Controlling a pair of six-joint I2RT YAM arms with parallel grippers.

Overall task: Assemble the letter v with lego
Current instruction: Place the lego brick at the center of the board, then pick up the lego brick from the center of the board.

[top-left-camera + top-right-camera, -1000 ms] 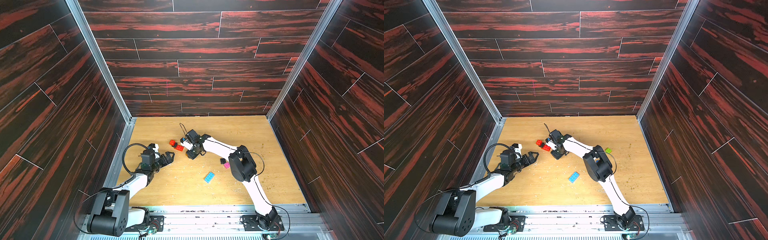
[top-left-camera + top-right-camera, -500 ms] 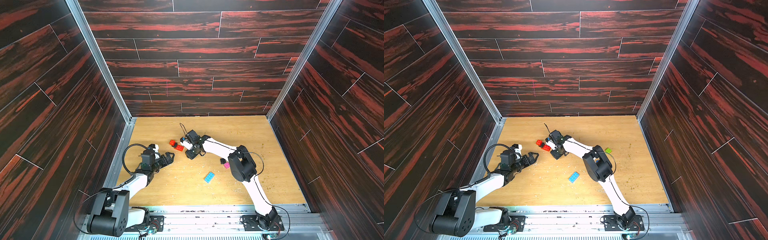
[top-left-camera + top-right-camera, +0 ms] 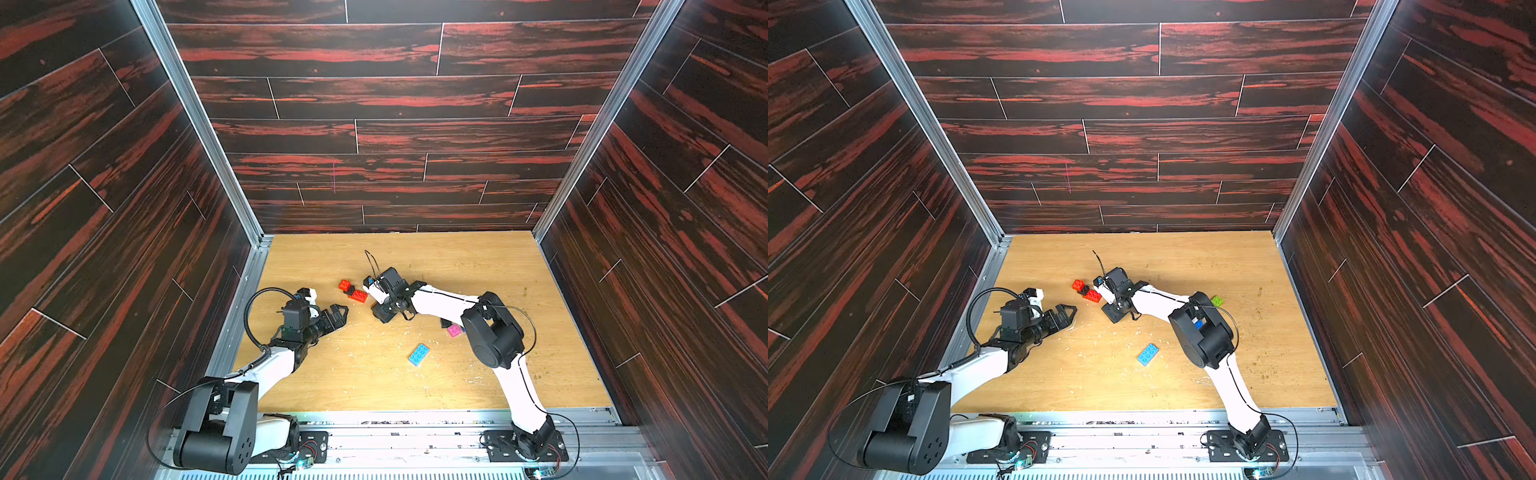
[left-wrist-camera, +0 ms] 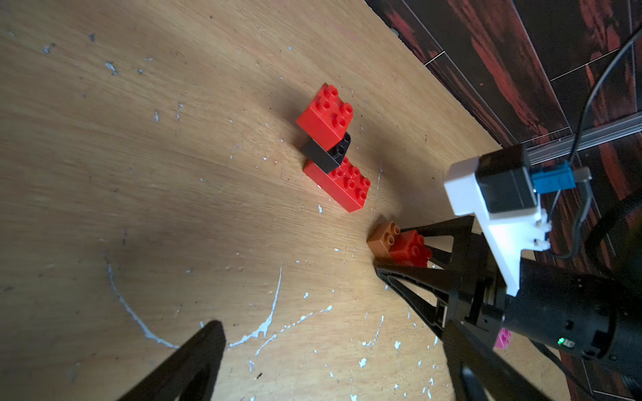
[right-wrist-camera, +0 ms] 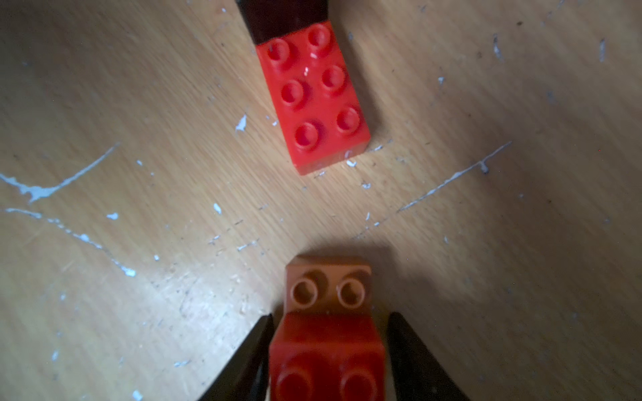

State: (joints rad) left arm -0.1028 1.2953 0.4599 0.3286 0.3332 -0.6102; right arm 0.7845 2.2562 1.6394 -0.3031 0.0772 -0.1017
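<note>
A square red lego brick point(image 4: 326, 114), a black one point(image 4: 330, 156) and a long red one point(image 4: 342, 185) are joined in a slanted row on the wooden floor point(image 3: 374, 374), which both top views show point(image 3: 352, 291). A small red brick point(image 5: 326, 350) sits on an orange-brown brick point(image 5: 328, 288). My right gripper point(image 5: 330, 317) is open, its fingers standing just off the red brick's sides, and it lies low beside the row point(image 3: 380, 309). My left gripper point(image 3: 338, 318) hovers wide open and empty to the row's left point(image 4: 330, 347).
A long light-blue brick point(image 3: 418, 354) lies toward the front of the floor. A pink brick point(image 3: 454, 331) sits by the right arm's elbow and a green one point(image 3: 1217, 300) behind it. Dark panelled walls close in three sides; white flecks mark the floor.
My right gripper's jaws have parted from the red-on-orange pair, which now rests on the floor. The left arm has not moved.
</note>
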